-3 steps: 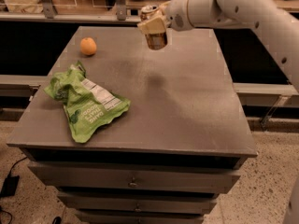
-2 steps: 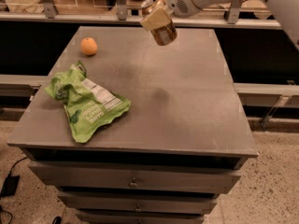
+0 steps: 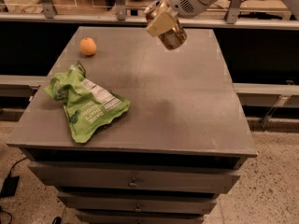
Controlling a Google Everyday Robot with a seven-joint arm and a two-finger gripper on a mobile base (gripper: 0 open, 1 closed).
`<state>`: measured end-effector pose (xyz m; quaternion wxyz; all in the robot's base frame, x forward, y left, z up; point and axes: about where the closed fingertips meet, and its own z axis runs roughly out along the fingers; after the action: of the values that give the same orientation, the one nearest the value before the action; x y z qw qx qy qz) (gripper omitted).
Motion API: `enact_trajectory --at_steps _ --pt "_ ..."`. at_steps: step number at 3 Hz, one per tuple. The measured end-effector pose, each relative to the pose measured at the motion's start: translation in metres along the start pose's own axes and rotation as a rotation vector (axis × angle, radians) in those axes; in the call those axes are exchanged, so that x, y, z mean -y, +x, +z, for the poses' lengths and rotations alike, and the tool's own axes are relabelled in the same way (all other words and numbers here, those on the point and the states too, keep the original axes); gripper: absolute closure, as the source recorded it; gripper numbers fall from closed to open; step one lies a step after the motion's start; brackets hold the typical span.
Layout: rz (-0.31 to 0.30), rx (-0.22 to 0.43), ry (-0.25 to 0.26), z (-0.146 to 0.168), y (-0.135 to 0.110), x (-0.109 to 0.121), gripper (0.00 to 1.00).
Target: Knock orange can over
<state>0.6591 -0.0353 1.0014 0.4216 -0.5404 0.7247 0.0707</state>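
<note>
Orange can [image 3: 173, 34], clamped in the gripper [image 3: 162, 23], has tilted further and shifted right above the table [image 3: 187, 106].

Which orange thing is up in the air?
The shiny copper-orange metal can, held tilted in the gripper; the round orange fruit lies on the grey tabletop.

Grey worktop [image 3: 187, 101] bearing a round orange fruit [image 3: 88, 46] (far left) and a crumpled green snack bag [image 3: 86, 104] nearer; gripper [image 3: 166, 26] above the far edge.

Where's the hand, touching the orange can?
Touching. The camera view shows the hand above the far side of the table, its beige pad pressed flat on the tilted orange can.
</note>
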Motion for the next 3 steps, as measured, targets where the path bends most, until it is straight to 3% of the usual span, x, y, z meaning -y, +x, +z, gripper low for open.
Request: enact_trajectory --at_steps 1,2,3 --pt "-0.013 -0.026 -0.010 0.009 0.002 -0.001 1.00" --pt "-0.068 -0.158 -0.043 0.019 0.023 -0.018 1.00" --pt "-0.129 -0.317 -0.100 0.019 0.063 -0.038 1.00"
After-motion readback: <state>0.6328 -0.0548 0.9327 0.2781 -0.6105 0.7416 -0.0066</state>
